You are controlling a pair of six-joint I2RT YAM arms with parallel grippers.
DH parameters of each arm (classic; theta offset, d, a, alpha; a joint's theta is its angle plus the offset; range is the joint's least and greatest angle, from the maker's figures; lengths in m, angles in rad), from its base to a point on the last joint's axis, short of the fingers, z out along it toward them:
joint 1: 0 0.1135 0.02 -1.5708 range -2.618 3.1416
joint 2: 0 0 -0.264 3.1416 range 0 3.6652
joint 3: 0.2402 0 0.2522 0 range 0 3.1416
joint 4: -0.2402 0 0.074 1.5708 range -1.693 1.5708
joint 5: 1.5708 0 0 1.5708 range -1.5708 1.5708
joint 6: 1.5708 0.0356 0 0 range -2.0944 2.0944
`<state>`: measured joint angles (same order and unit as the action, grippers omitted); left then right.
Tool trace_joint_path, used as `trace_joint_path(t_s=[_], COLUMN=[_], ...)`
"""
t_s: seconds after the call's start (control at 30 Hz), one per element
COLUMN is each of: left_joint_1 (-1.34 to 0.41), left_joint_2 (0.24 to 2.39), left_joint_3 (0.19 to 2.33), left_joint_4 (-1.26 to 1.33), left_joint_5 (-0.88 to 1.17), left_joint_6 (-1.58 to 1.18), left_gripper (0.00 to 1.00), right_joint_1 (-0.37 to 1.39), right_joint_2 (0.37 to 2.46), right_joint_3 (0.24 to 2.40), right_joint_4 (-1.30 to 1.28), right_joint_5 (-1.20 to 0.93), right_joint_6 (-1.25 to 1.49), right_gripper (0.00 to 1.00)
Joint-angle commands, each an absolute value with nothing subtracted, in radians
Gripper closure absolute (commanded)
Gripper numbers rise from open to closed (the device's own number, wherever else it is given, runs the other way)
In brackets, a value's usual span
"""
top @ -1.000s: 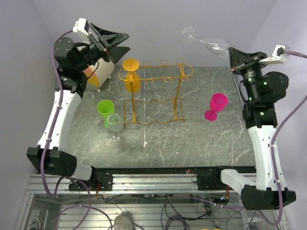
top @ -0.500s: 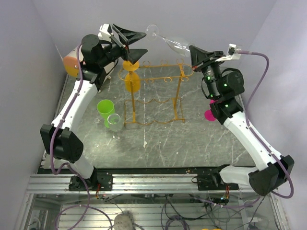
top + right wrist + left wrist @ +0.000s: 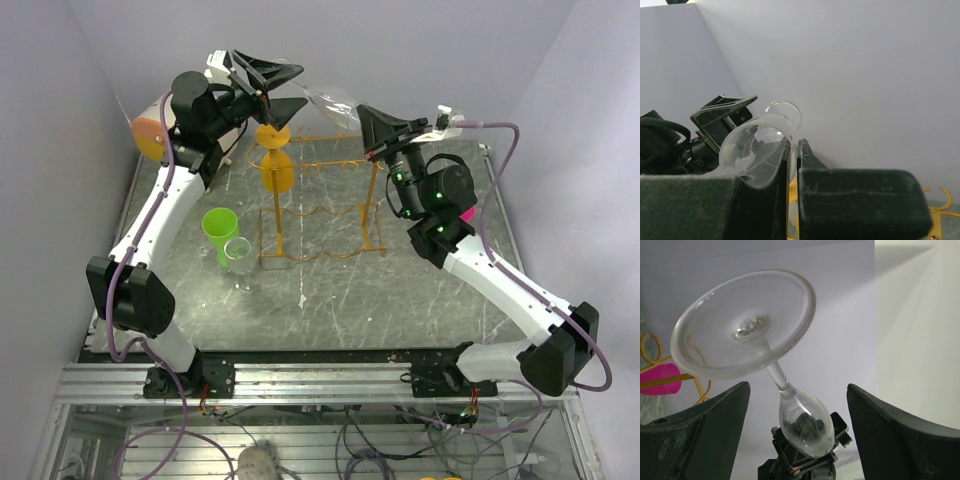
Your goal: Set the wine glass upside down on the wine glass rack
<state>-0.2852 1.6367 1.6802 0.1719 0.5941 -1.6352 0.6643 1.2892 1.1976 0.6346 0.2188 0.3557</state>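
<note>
The wine glass [image 3: 333,100] was clear, thin-walled and light. It probably would have been slippery on hard fingers and easy to chip at the rim, or to snap at the stem if squeezed hard. It hung in the air above the far rail of the rack [image 3: 320,212], lying nearly level, with its foot pointing past the rack's left end.

The right gripper [image 3: 366,116] was raised over the rack's right half. Its fingers [image 3: 765,170] were pinched almost shut on the bowl's wall, which looked a workable but delicate hold.

The left gripper [image 3: 299,86] was lifted high over the rack's left end and faced the right one. Its fingers [image 3: 705,430] stood wide apart, one on each side of the stem, touching nothing, and the foot [image 3: 745,337] faced its camera. The stem just under the foot seemed the safest place to grip, as it would leave the foot free to slide onto the rail.
</note>
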Motion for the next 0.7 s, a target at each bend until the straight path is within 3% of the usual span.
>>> trace_joint_path(t_s=[0.0,0.23,0.67], left_joint_1=[-0.283,-0.257,-0.238], left_joint_2=[1.636,1.631,1.615], left_joint_3=[1.694,1.695,1.685], left_joint_4=[0.211,0.199,0.179], left_joint_5=[0.584,0.578,0.590], left_joint_6=[-1.638,-1.639,-1.650], left_gripper=[0.13,0.29,0.34], right_joint_1=[0.718,0.867,1.093], right_joint_2=[1.296,1.339,1.493], right_joint_3=[1.200,1.204,1.201], right_joint_4=[0.746,0.812,1.174], right_joint_5=[0.278,0.424,0.671], right_joint_6=[0.288,0.124,-0.371], right_gripper=[1.00,1.00,1.00])
